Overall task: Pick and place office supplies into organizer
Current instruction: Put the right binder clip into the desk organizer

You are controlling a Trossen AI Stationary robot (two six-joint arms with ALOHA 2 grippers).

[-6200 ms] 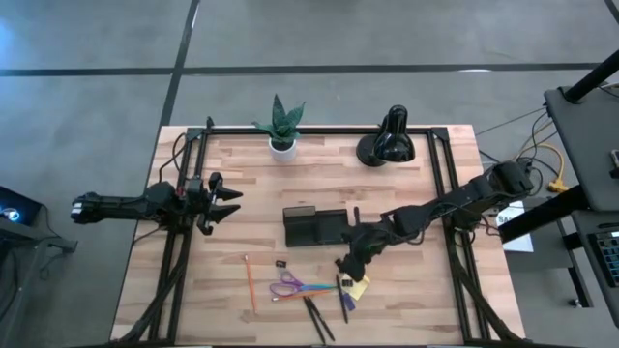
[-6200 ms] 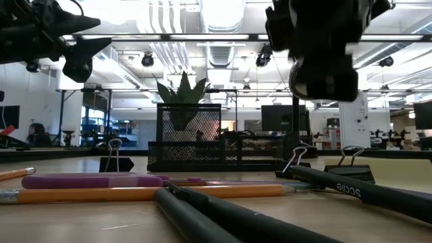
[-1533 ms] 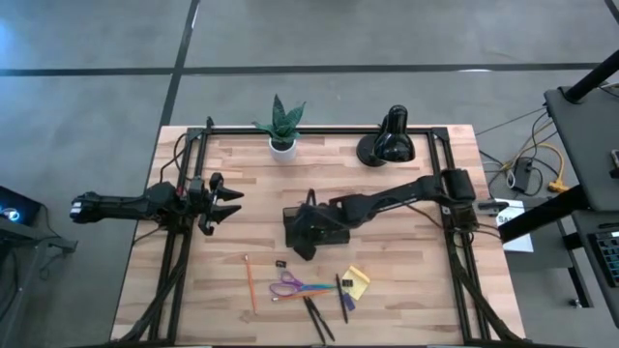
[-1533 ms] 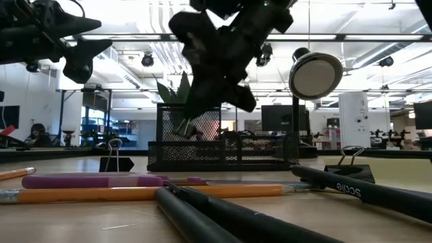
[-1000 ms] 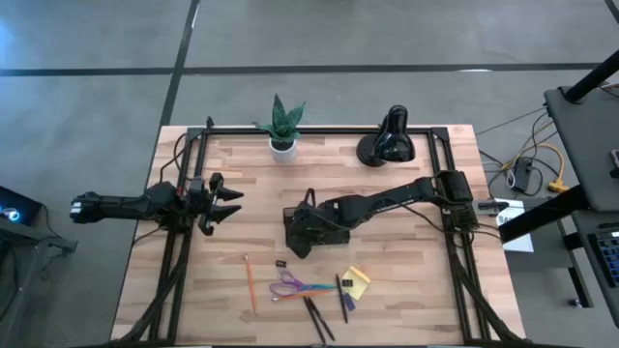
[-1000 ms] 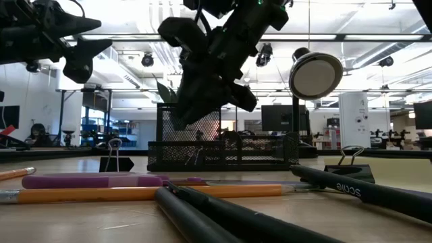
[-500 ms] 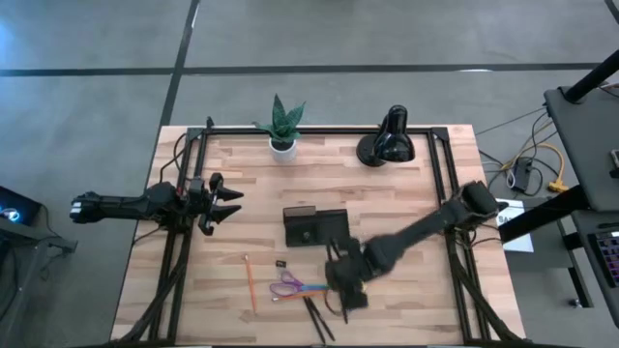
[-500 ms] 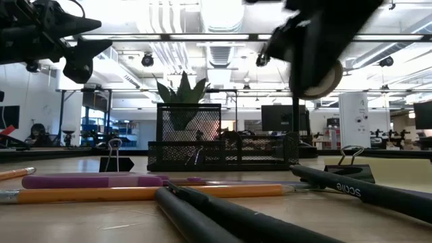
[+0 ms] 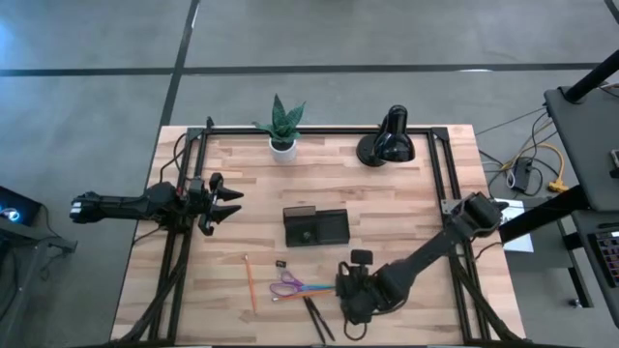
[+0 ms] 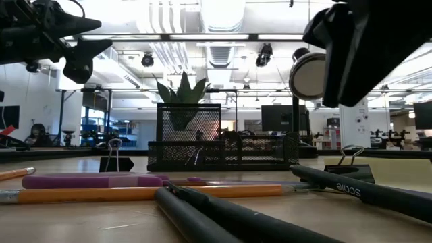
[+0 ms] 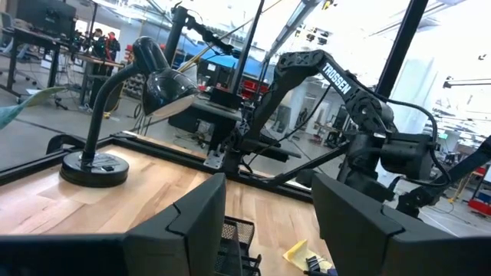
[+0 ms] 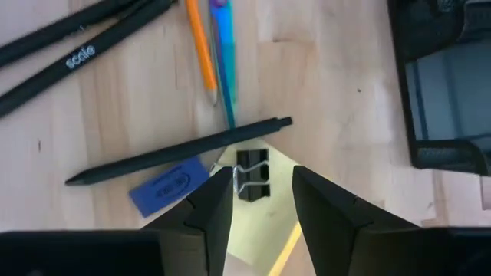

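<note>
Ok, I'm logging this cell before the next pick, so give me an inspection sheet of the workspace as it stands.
Surface: wooden table, dark frame rails along its sides.
Job's things: organizer mid-table; orange pencil, scissors, black pens and small clip lie in front of it; binder clip sits on the yellow sticky pad, beside a blue eraser.
Clutter: desk lamp and potted plant at the far edge.
Grippers: right gripper partly open above the binder clip, holding nothing; left gripper open, parked at the left side.
Cables: wiring on the floor beyond the right edge.
Surroundings: people at distant desks.
</note>
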